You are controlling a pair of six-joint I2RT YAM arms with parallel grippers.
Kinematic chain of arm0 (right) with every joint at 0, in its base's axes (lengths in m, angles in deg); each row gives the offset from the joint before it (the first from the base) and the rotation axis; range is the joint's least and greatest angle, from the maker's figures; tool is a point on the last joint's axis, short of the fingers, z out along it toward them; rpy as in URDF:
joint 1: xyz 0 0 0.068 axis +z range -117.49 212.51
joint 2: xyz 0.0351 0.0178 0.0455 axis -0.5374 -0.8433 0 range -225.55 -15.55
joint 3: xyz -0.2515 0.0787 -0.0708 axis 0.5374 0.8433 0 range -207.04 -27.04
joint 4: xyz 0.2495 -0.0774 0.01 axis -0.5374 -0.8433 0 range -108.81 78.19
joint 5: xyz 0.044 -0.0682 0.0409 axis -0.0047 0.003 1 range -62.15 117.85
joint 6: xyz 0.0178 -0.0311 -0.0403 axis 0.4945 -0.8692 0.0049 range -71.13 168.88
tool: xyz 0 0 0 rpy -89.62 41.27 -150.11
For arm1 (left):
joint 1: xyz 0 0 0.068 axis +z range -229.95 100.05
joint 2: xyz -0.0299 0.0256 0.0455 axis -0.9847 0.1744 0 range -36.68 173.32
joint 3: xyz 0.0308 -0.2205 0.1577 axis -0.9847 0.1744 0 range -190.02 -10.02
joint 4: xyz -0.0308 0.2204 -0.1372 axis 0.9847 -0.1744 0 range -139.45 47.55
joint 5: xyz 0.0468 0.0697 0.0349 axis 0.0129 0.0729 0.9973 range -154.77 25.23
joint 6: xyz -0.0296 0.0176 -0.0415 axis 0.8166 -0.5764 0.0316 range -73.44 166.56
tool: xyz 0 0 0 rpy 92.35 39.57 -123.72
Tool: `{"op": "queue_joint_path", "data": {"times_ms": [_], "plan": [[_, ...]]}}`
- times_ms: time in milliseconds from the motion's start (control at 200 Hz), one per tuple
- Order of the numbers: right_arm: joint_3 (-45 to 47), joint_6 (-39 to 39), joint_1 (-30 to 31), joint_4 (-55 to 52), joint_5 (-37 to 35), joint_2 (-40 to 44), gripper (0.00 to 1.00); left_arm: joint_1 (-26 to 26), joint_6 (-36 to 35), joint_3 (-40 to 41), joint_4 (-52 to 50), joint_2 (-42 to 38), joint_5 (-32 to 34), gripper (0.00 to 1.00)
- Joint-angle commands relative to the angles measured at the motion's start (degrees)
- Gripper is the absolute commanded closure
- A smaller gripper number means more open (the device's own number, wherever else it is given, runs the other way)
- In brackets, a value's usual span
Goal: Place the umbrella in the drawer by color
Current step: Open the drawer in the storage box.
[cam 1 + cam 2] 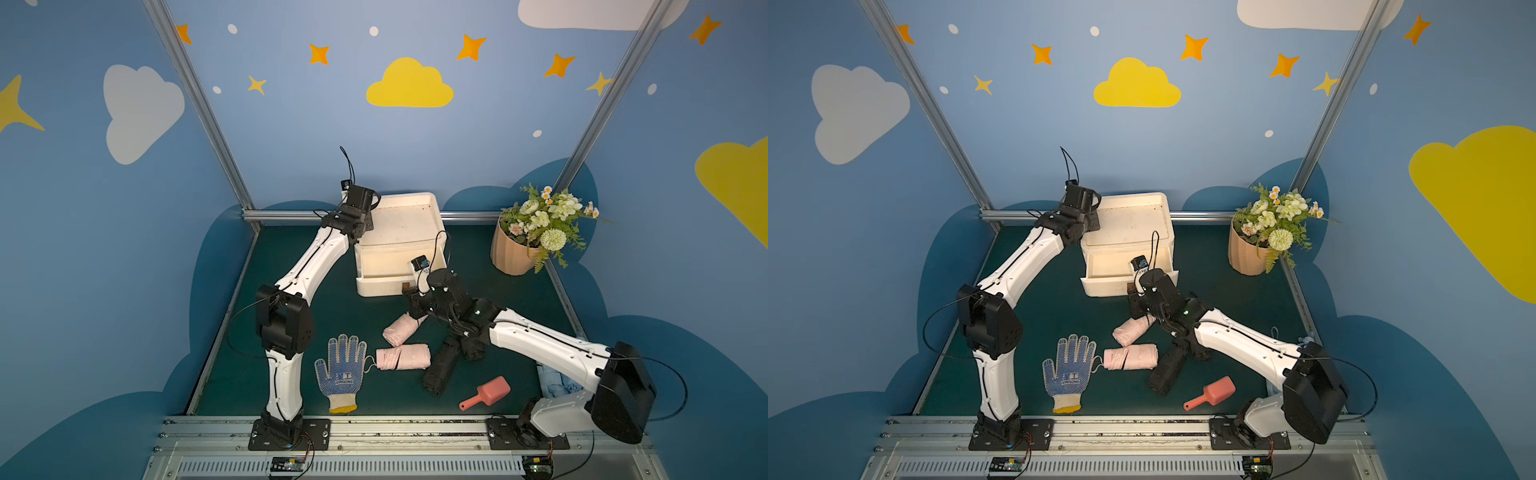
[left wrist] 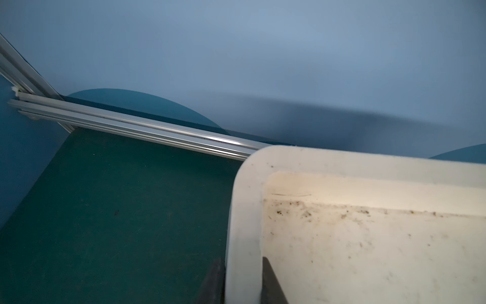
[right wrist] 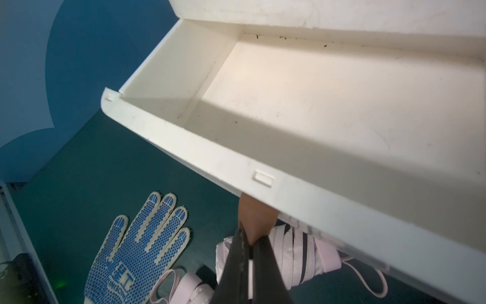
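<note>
The right pincer [image 3: 251, 234] is closed on the brown tab [image 3: 256, 214] that hangs from the front of the lower drawer [image 3: 200, 152]. That drawer stands partly out of the white drawer unit [image 2: 243, 205], and the part of its floor that shows is bare. The unit sits at the far middle of the green surface [image 1: 316, 316].

The left pincer [image 2: 243, 281] is at the unit's far left corner. It is clamped on the raised rim of the unit's top, with one finger outside the rim and one inside.

The umbrellas all lie folded on the surface, outside the drawer.
- **Farther pink umbrella** [image 1: 402, 330]: it lies just near of the drawer front, with one end under the right pincer.
- **Nearer pink umbrella** [image 1: 405, 356]: it lies close beside the farther one, and its strap loop reaches left toward the glove.
- **Black umbrella** [image 1: 441, 370]: it lies aslant, just right of the pink pair.
- **Other black umbrella** [image 1: 473, 352]: it touches the first black one and is partly hidden under the right arm.

A blue-dotted work glove [image 1: 340, 370] lies palm up to the left of the nearer pink umbrella. A pink scoop [image 1: 486, 392] lies near and to the right. A pot of flowers [image 1: 511, 255] stands in the far right corner.
</note>
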Motion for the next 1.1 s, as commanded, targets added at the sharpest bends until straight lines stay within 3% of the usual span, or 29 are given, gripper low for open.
{"op": "queue_joint_path", "data": {"times_ms": [0, 195, 415, 581, 646, 691, 976, 1096], "plan": [[1.92, 2.15, 2.03, -1.99, -1.12, 3.16, 1.0, 0.39, 4.22, -0.51, -3.51, 1.09, 7.82, 0.83], [3.98, 2.39, 3.4, -3.94, -1.89, 5.6, 1.0, 1.03, 4.39, -0.12, -3.95, 1.32, 10.28, 0.84], [5.13, 1.72, 5.32, -6.12, -2.79, 6.72, 1.0, 2.42, 0.17, -0.63, -1.37, 2.39, -2.1, 0.82], [5.34, 2.49, 5.35, -9.67, -6.14, 7.07, 1.0, 2.26, -1.15, -1.23, -1.57, 2.74, -6.32, 0.7], [4.29, 4.2, 5.34, -13.05, -8.58, 7.3, 0.76, 2.32, -1.53, -1.15, -1.75, 2.2, -7.46, 0.64], [3.32, 4.26, 5.4, -15.83, -9.98, 7.73, 0.69, 2.33, -1.74, -0.89, -1.8, 1.48, -8.09, 0.61], [3.21, 2.87, 5.21, -28.51, -19.05, 19.69, 0.57, 2.23, -3.84, 3.32, -0.24, -8.5, -10.15, 0.43], [7.86, 5.24, 3.95, -30.52, -24.56, 28.14, 0.44, 2.25, -4.8, 9.71, 2.85, -16.87, -17.5, 0.39]]}}
